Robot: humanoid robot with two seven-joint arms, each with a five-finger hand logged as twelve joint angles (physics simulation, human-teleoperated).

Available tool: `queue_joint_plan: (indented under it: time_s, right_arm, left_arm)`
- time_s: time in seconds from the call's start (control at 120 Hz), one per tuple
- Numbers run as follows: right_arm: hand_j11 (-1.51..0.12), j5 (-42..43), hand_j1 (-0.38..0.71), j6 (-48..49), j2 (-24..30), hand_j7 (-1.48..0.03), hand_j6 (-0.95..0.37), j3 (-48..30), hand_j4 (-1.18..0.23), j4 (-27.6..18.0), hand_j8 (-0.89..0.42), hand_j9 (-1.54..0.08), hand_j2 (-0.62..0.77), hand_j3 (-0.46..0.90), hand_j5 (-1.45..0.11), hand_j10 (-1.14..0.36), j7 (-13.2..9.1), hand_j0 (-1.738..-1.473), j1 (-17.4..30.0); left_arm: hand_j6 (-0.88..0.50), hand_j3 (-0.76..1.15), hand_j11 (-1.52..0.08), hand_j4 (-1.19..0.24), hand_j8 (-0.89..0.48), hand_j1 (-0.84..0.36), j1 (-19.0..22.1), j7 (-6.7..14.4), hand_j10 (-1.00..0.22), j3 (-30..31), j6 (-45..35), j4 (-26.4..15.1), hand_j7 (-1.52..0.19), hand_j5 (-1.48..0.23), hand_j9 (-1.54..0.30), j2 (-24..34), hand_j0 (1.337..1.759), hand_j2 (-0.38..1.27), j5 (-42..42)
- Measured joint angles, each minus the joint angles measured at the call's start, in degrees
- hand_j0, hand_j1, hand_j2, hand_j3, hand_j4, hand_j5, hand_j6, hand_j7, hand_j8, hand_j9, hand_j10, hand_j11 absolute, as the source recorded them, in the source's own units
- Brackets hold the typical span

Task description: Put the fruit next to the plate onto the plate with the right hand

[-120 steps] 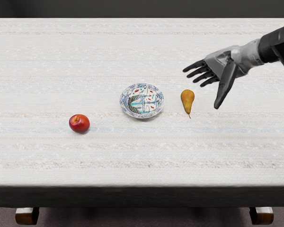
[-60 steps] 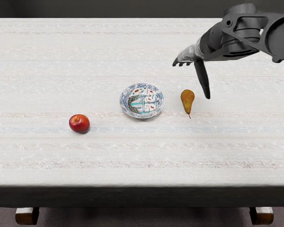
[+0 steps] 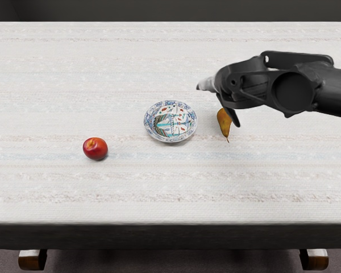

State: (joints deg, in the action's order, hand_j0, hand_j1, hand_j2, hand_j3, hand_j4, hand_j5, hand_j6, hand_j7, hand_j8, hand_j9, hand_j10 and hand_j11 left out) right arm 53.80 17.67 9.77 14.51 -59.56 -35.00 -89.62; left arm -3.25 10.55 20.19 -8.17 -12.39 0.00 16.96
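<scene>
Right hand [image 3: 217,91] over pear [image 3: 223,127] beside plate [image 3: 170,136], one finger [image 3: 232,116] overlapping pear's top, fingers' spread unclear

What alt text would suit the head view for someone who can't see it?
A robot's right hand overlaps the top of a pear lying beside a patterned plate on a pale table. A red fruit lies left of the plate.

The right hand [image 3: 223,94] has been lowered to the pear [image 3: 223,126], whose top is now partly covered.
</scene>
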Motion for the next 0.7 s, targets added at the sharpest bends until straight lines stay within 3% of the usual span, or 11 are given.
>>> queue_joint_plan:
  time_s: [0.125,0.292,0.542,0.7]
  right_arm:
    - [-0.13,2.0,-0.23,-3.3,-0.7,-0.13,-0.11,1.1,-0.11,0.0,-0.11,-0.13,-0.02,0.00,-0.13,-0.10,0.0,-1.658,1.6]
    - [-0.20,3.8,-0.16,-12.1,-0.6,-0.20,-0.16,5.2,-0.16,-3.1,-0.16,-0.20,-0.03,0.00,-0.20,-0.16,0.0,-1.658,2.2]
    - [-0.22,4.8,-0.14,-16.9,1.4,-0.22,-0.18,8.5,-0.17,-5.7,-0.17,-0.22,-0.03,0.00,-0.22,-0.17,0.0,-1.658,4.0]
    - [-0.24,5.1,-0.13,-18.0,1.3,-0.24,-0.19,9.2,-0.19,-4.5,-0.19,-0.24,-0.04,0.00,-0.24,-0.19,0.0,-1.658,5.4]
  left_arm:
    - [0.00,0.00,0.00,0.00,0.00,0.35,0.0,0.0,0.00,0.0,0.0,0.0,0.00,0.00,0.00,0.0,1.658,0.00,0.0]
    - [0.00,0.00,0.00,0.00,0.00,0.35,0.0,0.0,0.00,-0.1,0.0,0.0,0.00,0.00,0.00,0.0,1.658,0.00,0.0]
    - [0.00,0.00,0.00,0.00,0.00,0.35,0.0,0.0,0.00,-0.1,0.0,0.0,0.00,0.00,0.00,0.0,1.658,0.00,0.0]
    - [0.00,0.00,0.00,0.00,0.00,0.35,0.0,0.0,0.00,-0.1,0.0,0.0,0.00,0.00,0.00,0.0,1.658,0.00,0.0]
